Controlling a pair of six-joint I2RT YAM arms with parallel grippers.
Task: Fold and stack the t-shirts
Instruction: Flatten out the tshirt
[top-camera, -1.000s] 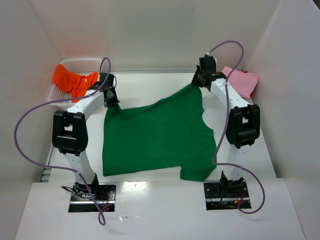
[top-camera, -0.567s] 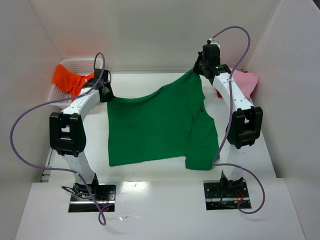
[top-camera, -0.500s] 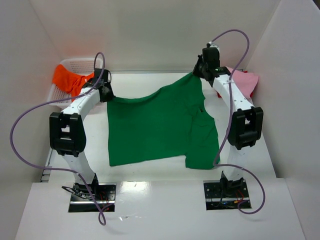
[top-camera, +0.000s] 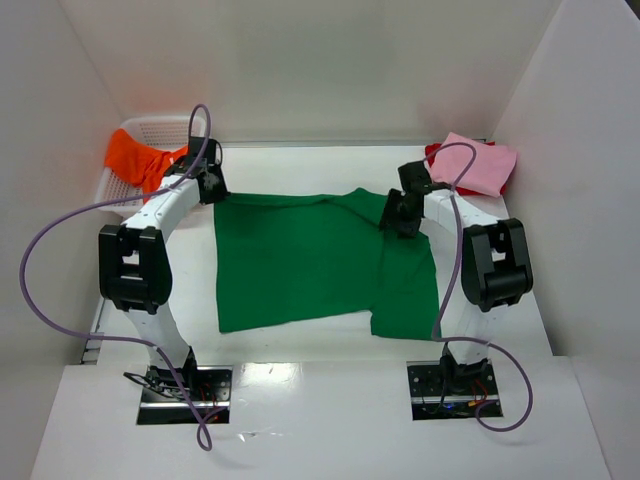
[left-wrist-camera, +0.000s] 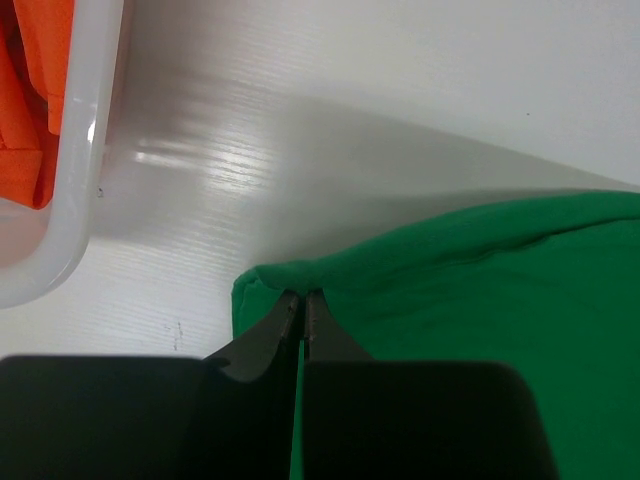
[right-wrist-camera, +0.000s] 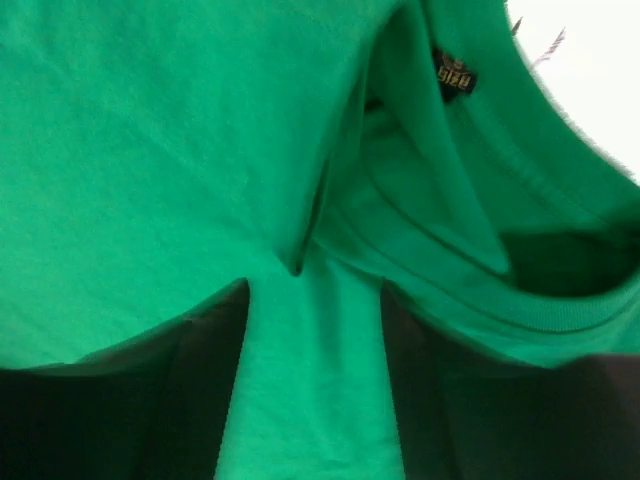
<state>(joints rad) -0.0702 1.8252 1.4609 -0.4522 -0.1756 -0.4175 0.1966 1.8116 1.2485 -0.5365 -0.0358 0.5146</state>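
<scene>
A bright green t-shirt lies spread on the table between the arms, its right part doubled over itself. My left gripper is shut on the shirt's far left corner, its jaws pressed together on the cloth edge. My right gripper hovers low over the shirt beside the collar, where a label shows. Its fingers stand apart, with green cloth lying flat between and below them. An orange t-shirt hangs over the basket. A pink t-shirt lies on a red one at the far right.
The white mesh basket stands at the far left corner, its rim close to my left gripper. White walls enclose the table on three sides. Purple cables loop off both arms.
The right gripper carried the shirt's far right corner down and nearer, then opened and released it; that part now lies flat. The left gripper kept its grip and barely moved.
</scene>
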